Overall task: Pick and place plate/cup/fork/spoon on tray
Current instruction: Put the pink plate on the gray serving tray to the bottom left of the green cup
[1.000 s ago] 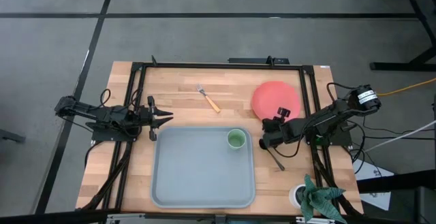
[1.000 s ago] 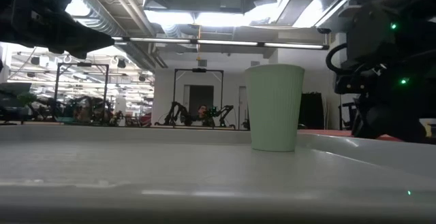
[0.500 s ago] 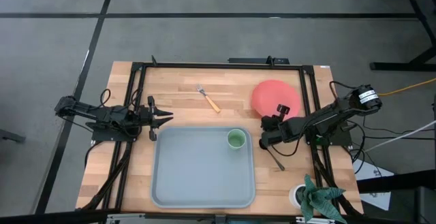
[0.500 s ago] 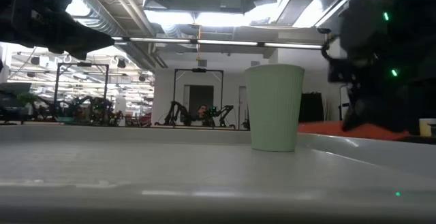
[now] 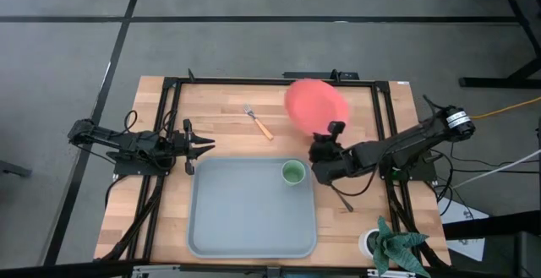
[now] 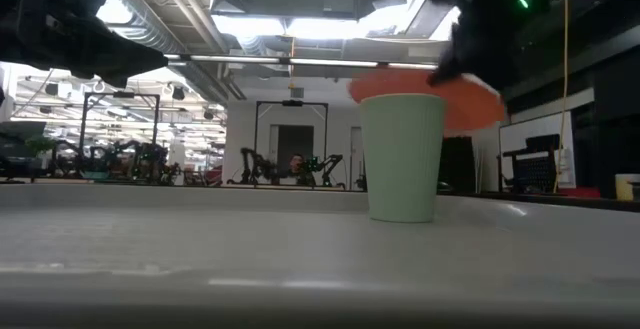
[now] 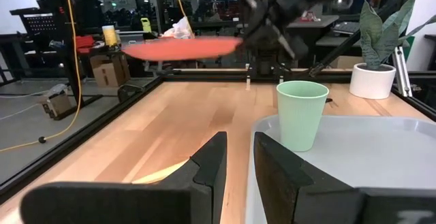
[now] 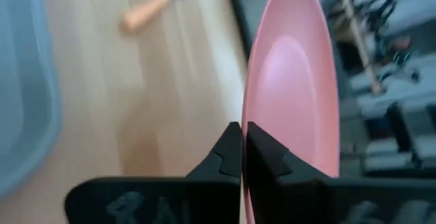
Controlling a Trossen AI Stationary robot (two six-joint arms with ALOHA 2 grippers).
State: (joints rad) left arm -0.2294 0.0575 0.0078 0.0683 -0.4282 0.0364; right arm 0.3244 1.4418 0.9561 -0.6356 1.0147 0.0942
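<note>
Lifted off the worktop [image 5: 228,109] since a second ago, the plate [image 5: 317,106] is now shown upper centre of the high view, left of its earlier place. It is gripped at its near rim by the right pincer [image 5: 328,143], whose fingers are clamped together on it. The cup [image 5: 292,173] stands upright in the tray [image 5: 245,219], at its upper right corner. The fork [image 5: 260,124] lies on the wood above the tray. At left of the frame, the left pincer [image 5: 205,145] is held partly open, empty.
</note>
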